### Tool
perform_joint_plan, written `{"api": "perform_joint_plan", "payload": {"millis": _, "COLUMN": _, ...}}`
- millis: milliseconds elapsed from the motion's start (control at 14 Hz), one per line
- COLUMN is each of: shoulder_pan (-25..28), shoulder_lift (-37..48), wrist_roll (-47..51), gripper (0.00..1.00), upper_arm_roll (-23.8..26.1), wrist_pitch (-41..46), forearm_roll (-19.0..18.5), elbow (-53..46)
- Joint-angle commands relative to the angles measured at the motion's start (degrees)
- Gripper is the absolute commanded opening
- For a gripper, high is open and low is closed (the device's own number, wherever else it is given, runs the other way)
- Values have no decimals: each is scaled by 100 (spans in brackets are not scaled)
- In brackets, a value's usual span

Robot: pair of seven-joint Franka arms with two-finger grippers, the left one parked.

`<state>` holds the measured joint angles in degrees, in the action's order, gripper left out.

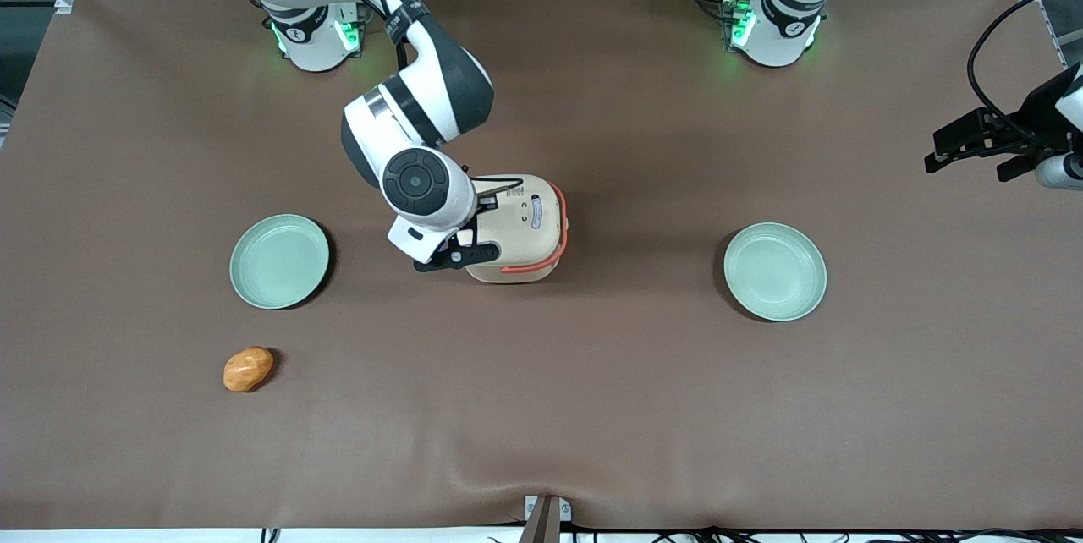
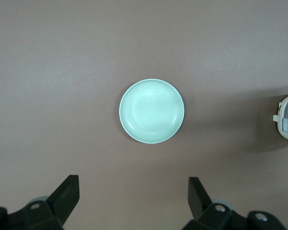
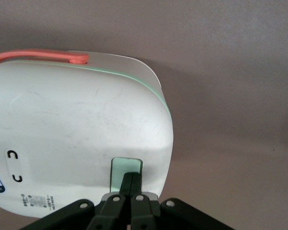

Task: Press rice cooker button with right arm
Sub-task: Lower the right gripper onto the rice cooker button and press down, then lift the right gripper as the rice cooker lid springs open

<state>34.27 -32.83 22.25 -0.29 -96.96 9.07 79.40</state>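
Since the rice cooker (image 1: 518, 226) sits dead centre of the front view, it's easy to find: cream body, coral handle band, lid still down. On the right wrist camera you can see a small pale green button (image 3: 126, 168) set in the cooker's lid edge, and the gripper (image 3: 130, 181) has its two fingers pinched together with the tips right on that tab. In the front view the gripper (image 1: 457, 254) is tucked against the cooker's side, just left of it, hanging off the right arm (image 1: 423, 112) that comes down from the upper left.

So I'd say the reach is done and the press itself is either starting or happening (can't tell if the button has actually gone in). What's left is pushing it home and backing off.

Containers: one green plate (image 1: 279, 261) at centre left and another plate (image 1: 775, 271) at centre right, both with nothing in them. A small orange bread roll (image 1: 248, 369) lies on the brown table (image 1: 592, 408), lower left, near the first plate but not on it.
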Motion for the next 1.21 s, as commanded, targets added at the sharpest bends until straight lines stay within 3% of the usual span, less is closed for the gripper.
{"api": "perform_joint_plan", "payload": {"millis": 0, "shoulder_pan": 89, "shoulder_lift": -109, "wrist_roll": 69, "gripper": 0, "upper_arm_roll": -23, "wrist_pitch": -104, "forearm_roll": 69, "elbow": 41}}
{"api": "perform_joint_plan", "payload": {"millis": 429, "shoulder_pan": 45, "shoulder_lift": -22, "wrist_roll": 25, "gripper": 1, "upper_arm_roll": -32, "wrist_pitch": -175, "forearm_roll": 69, "elbow": 15}}
{"api": "perform_joint_plan", "payload": {"millis": 500, "shoulder_pan": -7, "shoulder_lift": 92, "wrist_roll": 25, "gripper": 7, "upper_arm_roll": -32, "wrist_pitch": -157, "forearm_roll": 112, "elbow": -29}}
{"api": "perform_joint_plan", "payload": {"millis": 643, "shoulder_pan": -174, "shoulder_lift": 355, "wrist_roll": 25, "gripper": 34, "upper_arm_roll": -41, "wrist_pitch": -174, "forearm_roll": 314, "elbow": -108}}
{"api": "perform_joint_plan", "payload": {"millis": 714, "shoulder_pan": -245, "shoulder_lift": 470, "wrist_roll": 25, "gripper": 57, "upper_arm_roll": -41, "wrist_pitch": -183, "forearm_roll": 393, "elbow": -144}}
{"api": "perform_joint_plan", "payload": {"millis": 857, "shoulder_pan": -333, "shoulder_lift": 628, "wrist_roll": 16, "gripper": 91, "upper_arm_roll": -41, "wrist_pitch": -166, "forearm_roll": 403, "elbow": -214}}
{"api": "perform_joint_plan", "payload": {"millis": 929, "shoulder_pan": -351, "shoulder_lift": 707, "wrist_roll": 16, "gripper": 100, "upper_arm_roll": -41, "wrist_pitch": -166, "forearm_roll": 403, "elbow": -214}}
{"api": "perform_joint_plan", "payload": {"millis": 1143, "shoulder_pan": -500, "shoulder_lift": 971, "wrist_roll": -10, "gripper": 100, "upper_arm_roll": -32, "wrist_pitch": -157, "forearm_roll": 403, "elbow": -214}}
